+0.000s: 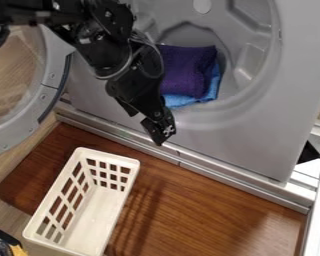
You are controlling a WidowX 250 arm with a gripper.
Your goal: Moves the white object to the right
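Observation:
The gripper [158, 128] hangs just in front of the lower rim of the machine's round opening, above and to the right of the white basket. That white basket [82, 231] is a rectangular plastic one with slotted walls, standing upright on the brown wooden board at lower left. Its inside looks bare, and its far end lies below the gripper, apart from it.
A grey front-loading machine [236, 135] stands behind, with purple cloth [187, 70] and blue cloth [179, 101] in its drum. Its round door [52, 77] hangs open at left. The brown board [216, 215] extends right of the basket, up to a metal rail [223, 179].

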